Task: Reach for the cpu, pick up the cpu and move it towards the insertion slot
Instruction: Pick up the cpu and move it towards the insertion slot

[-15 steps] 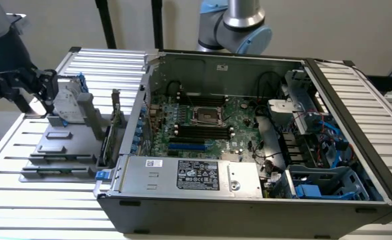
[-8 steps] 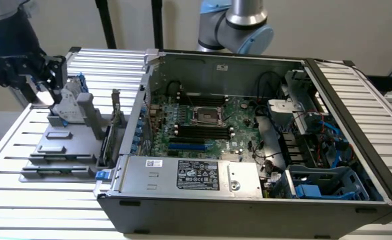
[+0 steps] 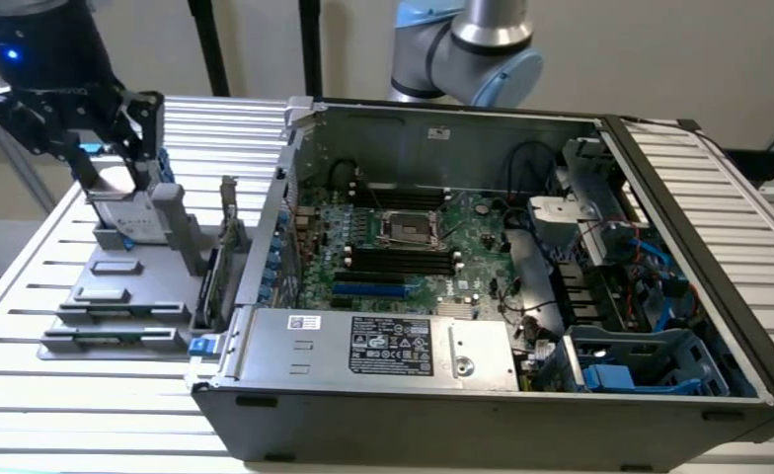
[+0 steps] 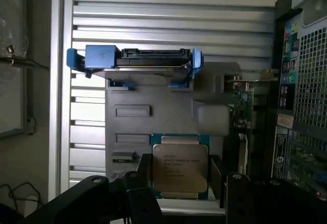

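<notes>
The cpu (image 4: 180, 166) is pinched in the gripper (image 3: 119, 181) above the slatted table's (image 3: 12, 326) corner at the exterior view's left; the insertion slot (image 3: 411, 229), inside the open computer case (image 3: 360, 420), lies well apart to that view's right.

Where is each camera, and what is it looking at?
Exterior view: off the arm, above the open case, looking down at the slot; the arm and gripper show.
Wrist view: on the wrist, looking past the gripper at the cpu.
Both see the hard drive and the tray.
</notes>
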Robot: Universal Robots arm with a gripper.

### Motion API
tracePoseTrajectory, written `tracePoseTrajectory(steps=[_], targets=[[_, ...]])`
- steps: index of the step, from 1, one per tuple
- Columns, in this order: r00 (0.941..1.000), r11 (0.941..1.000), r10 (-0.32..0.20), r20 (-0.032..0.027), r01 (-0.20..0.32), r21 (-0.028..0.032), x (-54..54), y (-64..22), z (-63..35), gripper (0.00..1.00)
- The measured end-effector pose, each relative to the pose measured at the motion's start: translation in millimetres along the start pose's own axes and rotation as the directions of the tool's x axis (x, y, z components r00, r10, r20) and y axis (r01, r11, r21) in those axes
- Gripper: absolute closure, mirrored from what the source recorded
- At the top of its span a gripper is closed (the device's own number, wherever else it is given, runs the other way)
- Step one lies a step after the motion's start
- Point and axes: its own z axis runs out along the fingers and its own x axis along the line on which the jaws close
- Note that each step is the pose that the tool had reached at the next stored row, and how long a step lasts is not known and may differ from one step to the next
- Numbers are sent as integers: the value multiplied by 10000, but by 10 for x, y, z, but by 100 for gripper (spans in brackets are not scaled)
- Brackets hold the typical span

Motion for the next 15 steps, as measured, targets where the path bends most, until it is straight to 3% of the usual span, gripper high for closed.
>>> tracePoseTrajectory(steps=[3,11,15], targets=[[10000,10000,1,-6,-1,-29,-136,-3,-43,45],[10000,10000,0,-40,0,-99,-492,-3,-357,45],[10000,9998,-2,-45,1,-176,-674,-6,-453,45]])
